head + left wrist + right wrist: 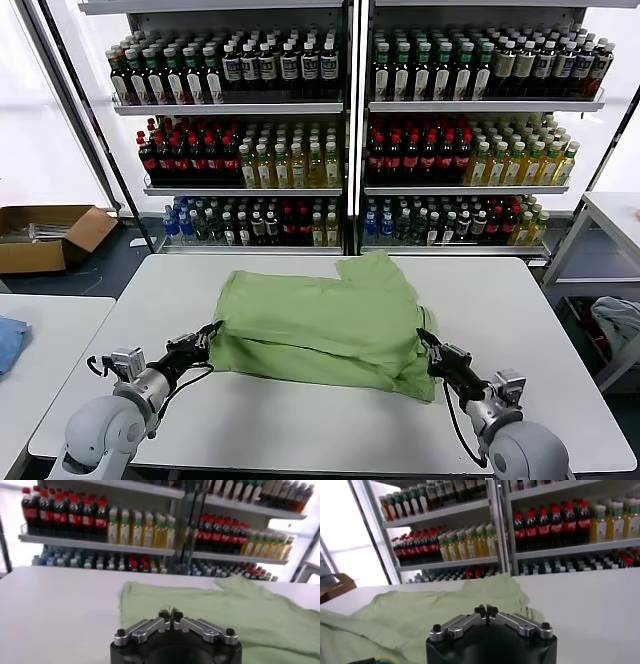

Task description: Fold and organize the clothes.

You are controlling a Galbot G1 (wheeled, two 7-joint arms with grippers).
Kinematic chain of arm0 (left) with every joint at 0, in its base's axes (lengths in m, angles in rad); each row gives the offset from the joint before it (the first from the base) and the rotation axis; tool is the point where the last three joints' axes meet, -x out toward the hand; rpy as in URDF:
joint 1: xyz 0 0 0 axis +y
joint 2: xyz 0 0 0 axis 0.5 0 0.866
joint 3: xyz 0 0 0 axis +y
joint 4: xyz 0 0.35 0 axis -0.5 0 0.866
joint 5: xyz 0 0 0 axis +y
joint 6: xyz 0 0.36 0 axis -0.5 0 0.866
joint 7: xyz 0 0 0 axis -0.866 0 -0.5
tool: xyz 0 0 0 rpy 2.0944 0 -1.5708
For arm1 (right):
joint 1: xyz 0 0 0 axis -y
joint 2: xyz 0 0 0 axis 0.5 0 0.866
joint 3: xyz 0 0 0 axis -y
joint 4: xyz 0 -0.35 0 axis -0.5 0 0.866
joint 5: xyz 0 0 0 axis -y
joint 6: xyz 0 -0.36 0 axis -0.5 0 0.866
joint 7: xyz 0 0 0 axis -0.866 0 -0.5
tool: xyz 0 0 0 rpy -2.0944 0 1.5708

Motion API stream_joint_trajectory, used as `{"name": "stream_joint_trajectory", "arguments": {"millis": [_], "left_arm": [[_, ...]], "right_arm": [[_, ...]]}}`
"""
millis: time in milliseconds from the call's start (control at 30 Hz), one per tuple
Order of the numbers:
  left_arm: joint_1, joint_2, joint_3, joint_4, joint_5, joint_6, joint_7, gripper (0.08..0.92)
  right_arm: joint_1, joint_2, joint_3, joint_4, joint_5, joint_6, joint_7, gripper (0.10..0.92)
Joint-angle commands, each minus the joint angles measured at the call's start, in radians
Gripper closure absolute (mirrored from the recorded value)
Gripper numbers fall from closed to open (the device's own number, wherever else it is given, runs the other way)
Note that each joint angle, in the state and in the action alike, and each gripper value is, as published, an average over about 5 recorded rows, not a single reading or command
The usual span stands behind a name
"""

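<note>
Because both the left gripper [210, 331] and the right gripper [424, 338], fingertips together, sit at the polo shirt [320, 318] front corners, withdrawal could snag and undo the fold.

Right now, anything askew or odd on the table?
Mostly tidy. The green shirt lies folded mid-table, but one part sticks out past its far edge, so the outline is uneven. Left gripper and right gripper sit at its near corners.

Bottle labels [250, 70] on the shelves are too small to read, the cardboard box [40, 235] runs off the edge, and the polo shirt's [320, 320] collar, buttons and logo stay hidden.
</note>
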State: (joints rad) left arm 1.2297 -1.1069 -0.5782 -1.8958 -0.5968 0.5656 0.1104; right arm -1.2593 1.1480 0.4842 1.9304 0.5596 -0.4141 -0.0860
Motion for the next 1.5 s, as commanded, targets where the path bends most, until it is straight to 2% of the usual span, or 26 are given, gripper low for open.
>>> {"name": "stream_joint_trajectory", "arguments": {"millis": [33,167,333,533,667,800,900,1267,1500], "left_arm": [[-0.024,0.007,-0.025,0.057,0.058,0.012,-0.033,0.781],[0.061,0.008,-0.059,0.000,0.081,0.012,-0.034,0.659],[0.152,-0.005,-0.059,-0.026,0.134,0.012,-0.013,0.521],[0.142,-0.036,-0.033,0.048,0.149,0.011,-0.014,0.347],[0.122,-0.042,-0.023,0.071,0.149,0.011,-0.010,0.241],[0.107,-0.044,-0.016,0.087,0.147,0.011,-0.008,0.182],[0.105,-0.046,-0.012,0.092,0.147,0.011,-0.005,0.203],[0.123,-0.052,-0.013,0.085,0.152,0.012,0.007,0.510],[0.198,-0.031,-0.029,0.046,0.191,0.013,0.033,0.710]], "right_arm": [[0.055,-0.020,-0.013,-0.040,0.012,-0.032,0.015,0.671],[-0.069,-0.031,0.039,0.059,-0.056,-0.032,0.005,0.558],[-0.233,-0.013,0.071,0.119,-0.232,-0.014,0.003,0.411],[-0.310,0.021,0.072,0.115,-0.293,-0.012,0.010,0.248],[-0.314,0.025,0.065,0.113,-0.261,-0.037,0.017,0.215],[-0.305,0.027,0.049,0.105,-0.254,-0.042,0.019,0.295],[-0.298,0.030,0.040,0.097,-0.256,-0.042,0.015,0.381],[-0.290,0.033,0.039,0.085,-0.249,-0.025,0.001,0.685],[-0.309,0.023,0.044,0.121,-0.240,-0.014,-0.017,0.883]]}}
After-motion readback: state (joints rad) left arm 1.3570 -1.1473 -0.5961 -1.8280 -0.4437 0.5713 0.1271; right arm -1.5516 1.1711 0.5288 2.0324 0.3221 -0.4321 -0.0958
